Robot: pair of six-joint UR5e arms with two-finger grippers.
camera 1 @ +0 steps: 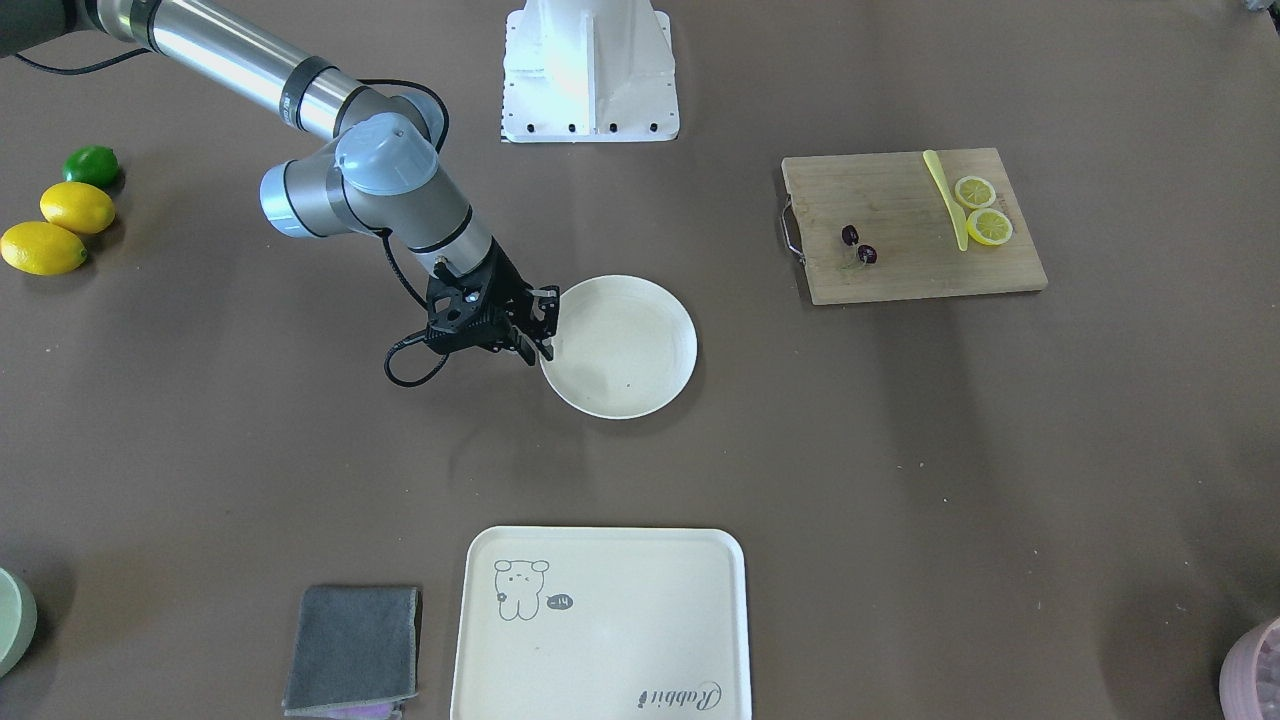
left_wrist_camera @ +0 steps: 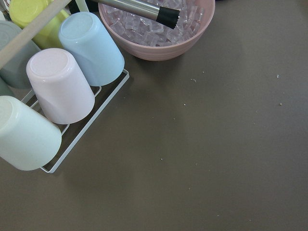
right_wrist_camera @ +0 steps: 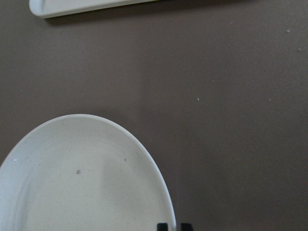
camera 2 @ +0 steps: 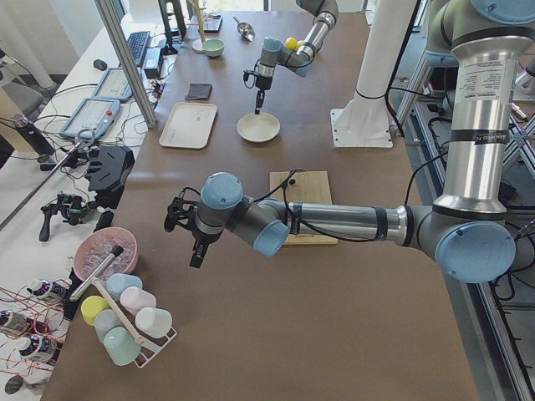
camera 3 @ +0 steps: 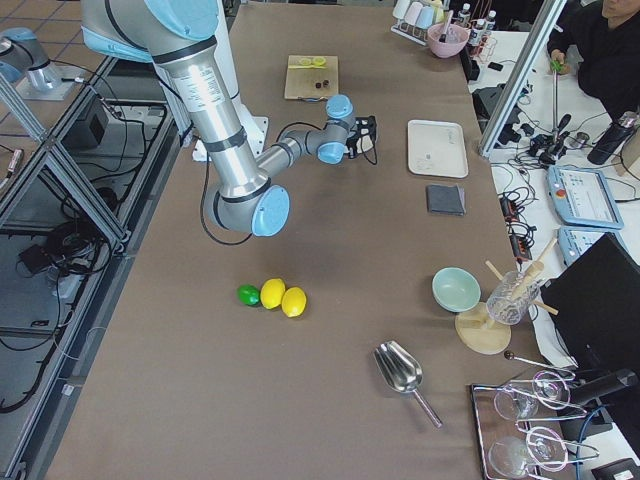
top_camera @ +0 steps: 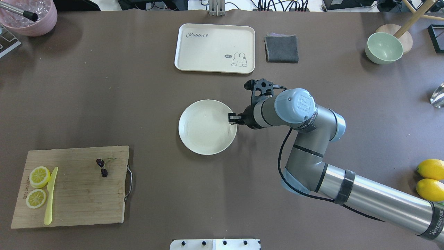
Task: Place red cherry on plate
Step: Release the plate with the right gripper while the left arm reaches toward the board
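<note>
The red cherry [top_camera: 102, 167] [camera 1: 858, 245], two tiny dark fruits on thin stems, lies on the wooden cutting board [top_camera: 76, 198] at the robot's left. The round cream plate [top_camera: 204, 133] [camera 1: 630, 360] [right_wrist_camera: 86, 183] rests flat mid-table with nothing on it. My right gripper [top_camera: 231, 118] [camera 1: 542, 345] [right_wrist_camera: 174, 226] hangs at the plate's right rim, its fingertips a little apart, opening. Whether it touches the rim I cannot tell. My left gripper [camera 2: 196, 255] shows only in the exterior left view, far from the cherry, and it is wide open.
Two lemon slices [top_camera: 38, 187] and a yellow knife [top_camera: 50, 196] share the board. A bear tray [top_camera: 215, 48], grey cloth [top_camera: 281, 48] and green bowl [top_camera: 384, 48] line the far side. Whole lemons [top_camera: 432, 178] sit right. A pink ice bowl [left_wrist_camera: 159, 29] and a cup rack [left_wrist_camera: 57, 96] lie below the left wrist.
</note>
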